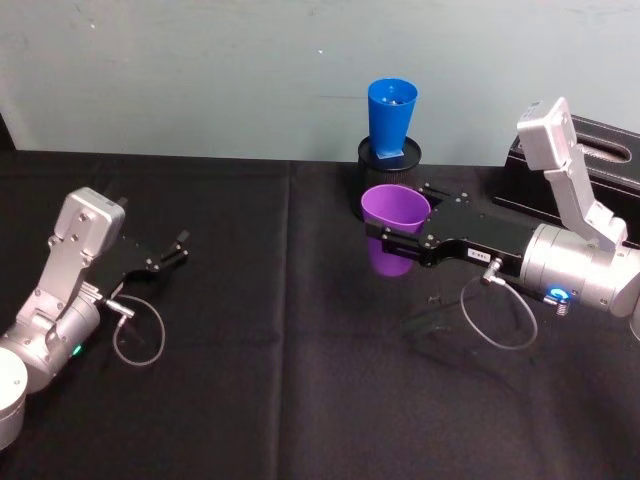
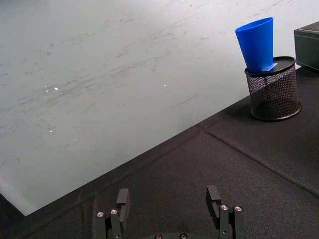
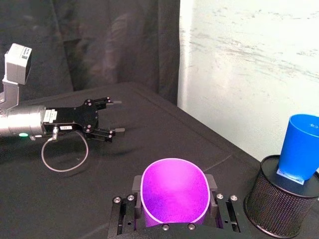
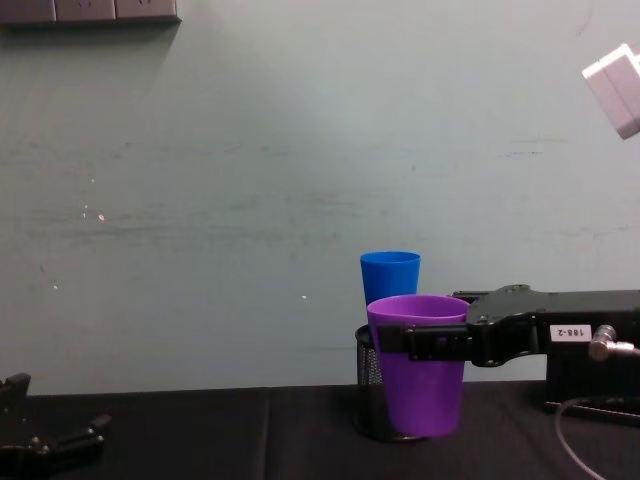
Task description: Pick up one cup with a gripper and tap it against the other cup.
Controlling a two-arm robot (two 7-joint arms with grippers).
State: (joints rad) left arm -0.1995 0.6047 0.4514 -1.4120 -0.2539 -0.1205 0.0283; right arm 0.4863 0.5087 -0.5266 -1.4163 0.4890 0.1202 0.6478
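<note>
Table (image 1: 280, 340): black cloth, carries mesh holder (image 2: 273, 94).
R gripper (image 1: 400, 228): just in front of holder, fingers clamped on purple cup (image 1: 395, 212).
L gripper (image 1: 178, 250): well left of holder, fingers apart, empty.
Purple cup: upright, near holder's front.
Blue cup (image 1: 391, 118): on top of upturned holder, mouth up, leaning slightly.

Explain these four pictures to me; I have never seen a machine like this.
This is a robot with two silver arms, each ending in a black two-fingered pincer. One picture looks down from its head, one looks across from its chest, and one comes from each wrist. The right pincer is shut on a purple tumbler, in front of a blue tumbler that stands on an upturned black mesh pen holder on the black cloth. The left pincer rests open and empty at the left of the cloth.
</note>
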